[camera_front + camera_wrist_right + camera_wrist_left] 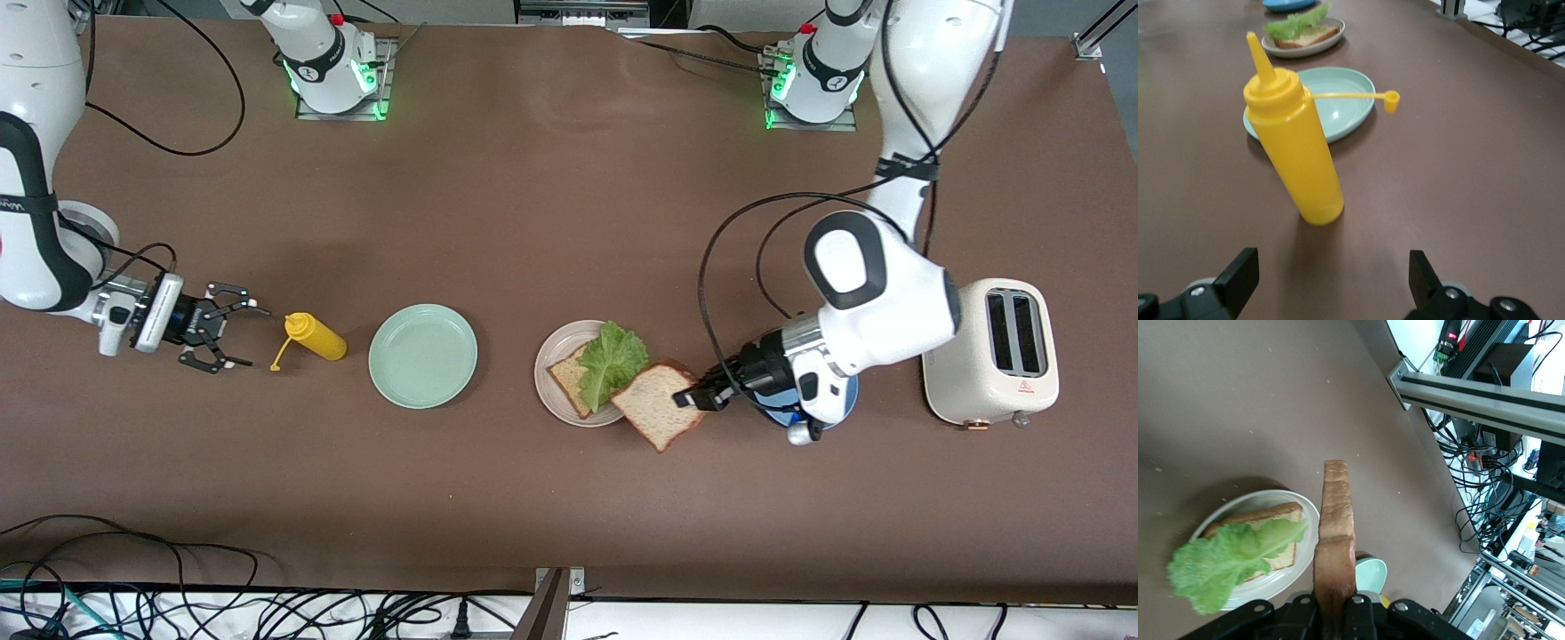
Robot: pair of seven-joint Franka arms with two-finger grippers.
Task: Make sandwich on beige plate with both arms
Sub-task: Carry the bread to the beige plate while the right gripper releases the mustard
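Gripping a tan wholegrain bread slice [658,404] by its edge, the left gripper [702,394] has its jaws clamped tight on it; the slice hangs over the table at the rim of the beige plate [548,384], on the side toward the left arm's end. In the left wrist view the held slice [1336,540] is seen edge-on, its dark brown crust running up from between the black fingers [1361,612]. On the round, pale beige plate [1305,550], which has a raised rim, lies the other bread slice [571,380], tan with a dark crust, and over it a ruffled green lettuce leaf [612,359] that spills past the plate's rim in the left wrist view [1225,563]. A blue plate [845,404] shows partly under the left arm's wrist, and a cream toaster [991,351] stands near it toward the left arm's end of the table.

Toward the right arm's end, a mint green plate [423,356] lies beside the beige one, bare. Next to it a yellow squeeze bottle [316,337] stands upright, its cap hanging loose on a thin strap [1351,95]. The right gripper [227,336] moves just beside the bottle, its fingers [1238,275] spread wide and holding nothing.
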